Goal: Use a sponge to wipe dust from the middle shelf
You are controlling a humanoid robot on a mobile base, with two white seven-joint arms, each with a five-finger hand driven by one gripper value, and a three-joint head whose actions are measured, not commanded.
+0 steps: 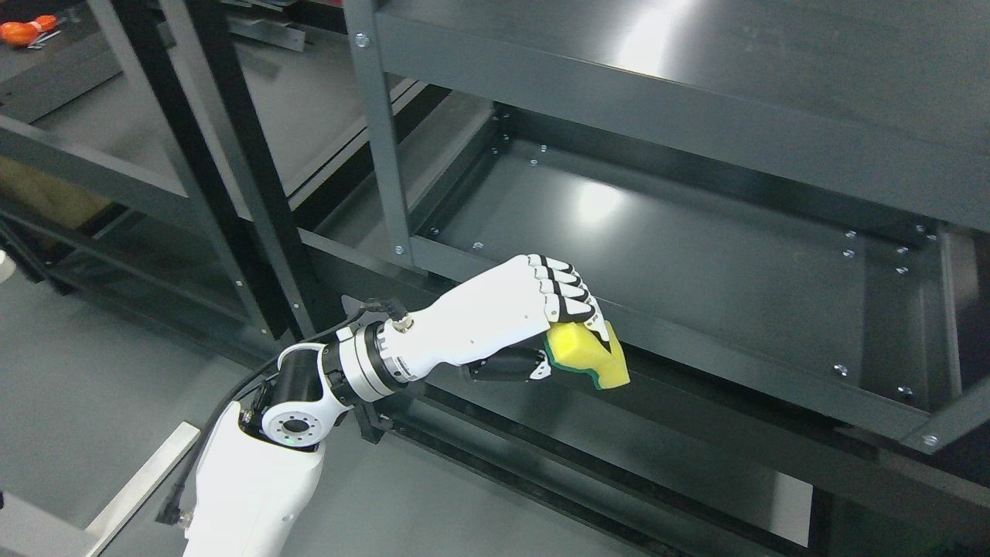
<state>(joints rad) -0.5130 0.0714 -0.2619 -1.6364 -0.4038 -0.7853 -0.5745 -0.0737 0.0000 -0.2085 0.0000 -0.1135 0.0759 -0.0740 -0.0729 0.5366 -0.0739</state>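
While left hand [503, 317] grips it, yellow-green sponge [592, 357] hangs before middle shelf [681, 255]

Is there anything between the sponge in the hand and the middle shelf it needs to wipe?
Only the shelf's raised front lip; the left hand holds the sponge just outside it. The shelf itself looks bare.

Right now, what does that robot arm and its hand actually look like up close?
The left arm has glossy white shells, black joints and a silver ribbed wrist ring. A black cable runs alongside it. The left hand is white, human-shaped, with black segments across the fingers and a black thumb.
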